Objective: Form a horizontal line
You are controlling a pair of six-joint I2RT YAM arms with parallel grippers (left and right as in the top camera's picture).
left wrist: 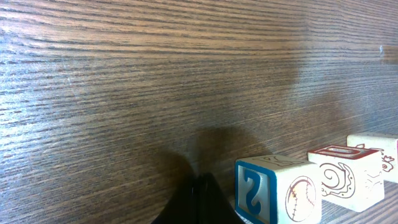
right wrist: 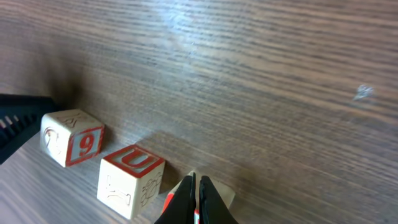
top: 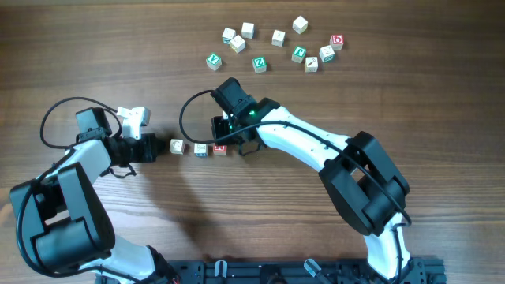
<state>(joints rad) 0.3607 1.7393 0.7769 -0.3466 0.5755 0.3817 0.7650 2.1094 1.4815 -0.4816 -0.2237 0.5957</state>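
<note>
Three small pale wooden cubes lie in a row across the table: a left cube, a middle blue-marked cube and a right red-marked cube. My left gripper is shut, its tips just left of the row. In the left wrist view its tips sit beside a cube with a blue face, with the other two cubes beyond it. My right gripper is shut, its tips just behind the right cube. It holds nothing. Beside it stand a red "U" cube and a red "9" cube.
Several loose letter cubes are scattered at the back, from a green-lettered one to one with a red round letter. A white part sits by the left arm. Black cables loop near both wrists.
</note>
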